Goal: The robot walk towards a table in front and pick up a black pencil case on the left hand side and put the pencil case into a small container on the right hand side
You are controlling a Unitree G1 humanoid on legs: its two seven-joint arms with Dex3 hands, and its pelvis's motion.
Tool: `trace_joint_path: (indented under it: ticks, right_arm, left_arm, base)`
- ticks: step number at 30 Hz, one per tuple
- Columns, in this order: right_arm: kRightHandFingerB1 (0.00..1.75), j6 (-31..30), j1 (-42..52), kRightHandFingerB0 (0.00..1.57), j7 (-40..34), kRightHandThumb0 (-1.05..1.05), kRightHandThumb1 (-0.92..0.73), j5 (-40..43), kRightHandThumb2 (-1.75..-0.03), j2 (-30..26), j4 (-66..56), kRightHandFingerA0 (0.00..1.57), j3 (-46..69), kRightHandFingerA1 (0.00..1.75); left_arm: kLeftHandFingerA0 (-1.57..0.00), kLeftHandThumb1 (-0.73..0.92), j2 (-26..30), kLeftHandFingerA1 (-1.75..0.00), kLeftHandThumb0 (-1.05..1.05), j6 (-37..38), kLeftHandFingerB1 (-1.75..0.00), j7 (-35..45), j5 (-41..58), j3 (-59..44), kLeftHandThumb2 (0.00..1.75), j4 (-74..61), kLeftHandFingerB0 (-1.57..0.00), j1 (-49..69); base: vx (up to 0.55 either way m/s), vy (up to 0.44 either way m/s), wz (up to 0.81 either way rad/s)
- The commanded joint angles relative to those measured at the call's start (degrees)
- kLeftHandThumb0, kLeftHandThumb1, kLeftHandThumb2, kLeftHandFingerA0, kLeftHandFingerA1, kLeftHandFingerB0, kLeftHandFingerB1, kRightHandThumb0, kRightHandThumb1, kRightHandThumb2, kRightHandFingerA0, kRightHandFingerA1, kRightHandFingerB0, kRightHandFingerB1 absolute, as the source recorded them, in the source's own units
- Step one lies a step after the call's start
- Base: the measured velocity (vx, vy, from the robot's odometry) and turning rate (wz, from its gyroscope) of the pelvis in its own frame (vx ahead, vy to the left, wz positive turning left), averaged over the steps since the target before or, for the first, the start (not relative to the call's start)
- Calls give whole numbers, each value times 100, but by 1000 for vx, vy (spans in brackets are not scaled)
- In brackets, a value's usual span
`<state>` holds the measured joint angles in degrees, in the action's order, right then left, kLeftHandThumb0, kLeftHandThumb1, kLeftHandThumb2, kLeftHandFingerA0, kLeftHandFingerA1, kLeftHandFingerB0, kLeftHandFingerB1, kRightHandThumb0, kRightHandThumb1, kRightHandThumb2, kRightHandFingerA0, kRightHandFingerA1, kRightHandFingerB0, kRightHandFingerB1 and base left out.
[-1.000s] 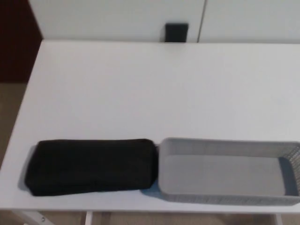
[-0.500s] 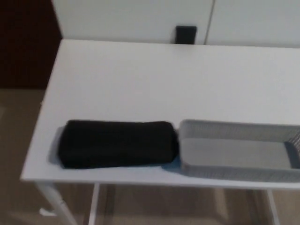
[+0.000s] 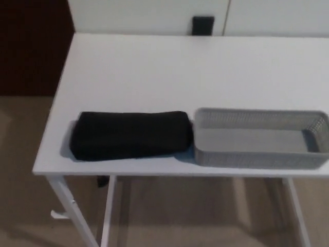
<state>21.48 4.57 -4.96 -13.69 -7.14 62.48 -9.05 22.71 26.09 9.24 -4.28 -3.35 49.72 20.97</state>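
A long black pencil case point(image 3: 131, 135) lies flat near the front edge of the white table point(image 3: 185, 72), left of centre. Right beside it, nearly touching its right end, stands a shallow grey mesh container point(image 3: 260, 138) with nothing inside. Neither of my hands nor any part of my arms shows in the head view.
A small black box point(image 3: 203, 23) sits against the white wall behind the table. Dark red-brown panelling point(image 3: 31, 46) fills the left. White table legs point(image 3: 67, 211) and beige floor point(image 3: 20, 154) show below the table's front edge.
The whole picture has shifted: the table, case and container sit higher and further right in the frame, and more of the table's legs and the floor has come into sight. The things themselves have not moved.
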Motion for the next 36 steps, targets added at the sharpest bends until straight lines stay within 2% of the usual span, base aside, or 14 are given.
trace_joint_path:
  ticks: [1, 6, 16, 32, 36]
  right_arm:
    - [67, -34, -24, 25, 0, -55, -86, 4, -71, -56, 49, 53, 28, 65]
    - [71, -76, -97, 26, 89, -56, -85, 93, -73, -33, 69, 53, 124, 65]
    - [68, -119, -129, 28, 75, -58, -85, -12, -72, -70, -32, 55, 65, 66]
    - [69, -175, -184, 29, 171, -54, -84, 11, -72, -69, -12, 56, 64, 66]
    - [68, -179, -67, 30, 160, -55, -84, -28, -72, -106, -98, 56, 31, 65]
  left_arm:
    - [-54, 72, 42, -41, -31, -23, -36, -26, 8, -51, 61, 60, -39, -37]
    - [-56, 71, 32, -41, -31, 20, -37, -87, -22, -43, 61, 101, -41, -94]
    - [-55, 72, 28, -42, -34, 47, -37, -100, -31, -40, 61, 262, -42, -236]
    - [-55, 72, 63, -41, -30, 31, -38, -40, -16, -31, 61, -6, -42, -146]
    - [-42, 71, -127, -43, -33, 27, -34, -27, 324, -287, 61, -168, -28, 10]
  base:
    - [0, 0, 0]
    - [-49, 75, -5]
    - [-61, 199, -2]
    - [-12, -46, 2]
    - [0, 0, 0]
